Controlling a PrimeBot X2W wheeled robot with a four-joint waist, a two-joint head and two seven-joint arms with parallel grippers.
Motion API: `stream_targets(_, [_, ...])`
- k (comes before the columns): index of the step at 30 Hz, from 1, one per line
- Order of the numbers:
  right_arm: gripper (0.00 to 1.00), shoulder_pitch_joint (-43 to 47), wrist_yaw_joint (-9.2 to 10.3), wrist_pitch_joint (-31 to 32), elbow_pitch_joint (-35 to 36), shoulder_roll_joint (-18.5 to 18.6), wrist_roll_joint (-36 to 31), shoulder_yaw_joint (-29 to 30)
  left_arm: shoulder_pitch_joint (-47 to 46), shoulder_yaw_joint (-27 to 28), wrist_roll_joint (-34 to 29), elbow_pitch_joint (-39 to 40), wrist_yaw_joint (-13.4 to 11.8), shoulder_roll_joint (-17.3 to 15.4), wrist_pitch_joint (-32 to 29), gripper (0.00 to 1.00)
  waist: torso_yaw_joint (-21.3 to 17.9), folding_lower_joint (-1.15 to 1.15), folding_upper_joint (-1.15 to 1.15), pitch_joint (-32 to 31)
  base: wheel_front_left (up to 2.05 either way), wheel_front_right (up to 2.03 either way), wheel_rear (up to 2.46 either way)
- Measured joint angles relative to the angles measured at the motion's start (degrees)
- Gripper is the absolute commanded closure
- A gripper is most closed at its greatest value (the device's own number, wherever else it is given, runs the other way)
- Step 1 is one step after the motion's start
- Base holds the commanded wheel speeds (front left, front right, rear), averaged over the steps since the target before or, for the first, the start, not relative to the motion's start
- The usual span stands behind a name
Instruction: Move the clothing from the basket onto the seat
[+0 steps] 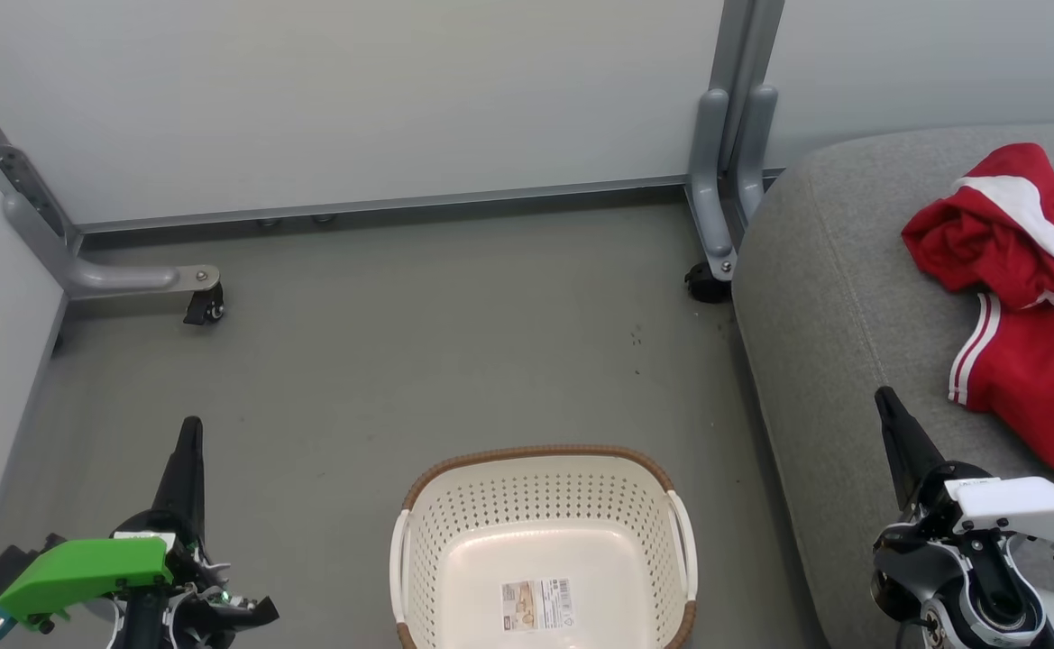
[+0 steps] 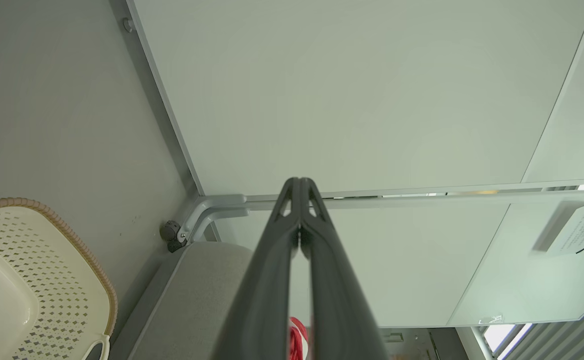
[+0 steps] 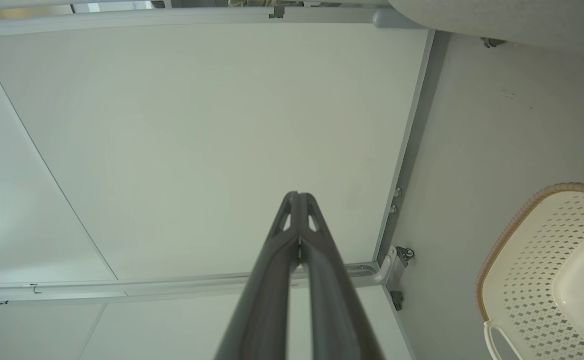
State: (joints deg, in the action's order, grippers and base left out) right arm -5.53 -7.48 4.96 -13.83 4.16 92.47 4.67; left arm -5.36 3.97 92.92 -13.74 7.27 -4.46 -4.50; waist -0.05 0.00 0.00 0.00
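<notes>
The basket (image 1: 536, 500) is standing on the floor with nothing in it but its paper label (image 1: 537, 604). The clothing (image 1: 1022, 270) is lying toward the seat's (image 1: 815, 297) right edge, the white-banded piece bunched at the back and touching the striped-trim piece in front. The left gripper (image 1: 191, 433) is hanging beside the basket and the right gripper (image 1: 887, 406) over the seat's near edge, each with fingers pressed together and holding nothing. The transfer is looking finished; the next move calls only for keeping the arms clear.

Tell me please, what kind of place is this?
Probably a test area staged as a home corner, not a real room: pale partition panels stand on wheeled metal feet over a plain grey floor, beside a grey seat and a laundry basket.
</notes>
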Motion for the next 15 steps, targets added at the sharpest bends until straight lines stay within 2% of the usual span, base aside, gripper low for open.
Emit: stream_targets(15, [1.0,-0.48,0.0,0.51,-0.09,-0.21,1.13,0.48,-0.33,0.64,1.12,-0.23,0.1,0.15,-0.48,1.0,0.05,0.0,0.0,0.19,0.0,0.0,0.0])
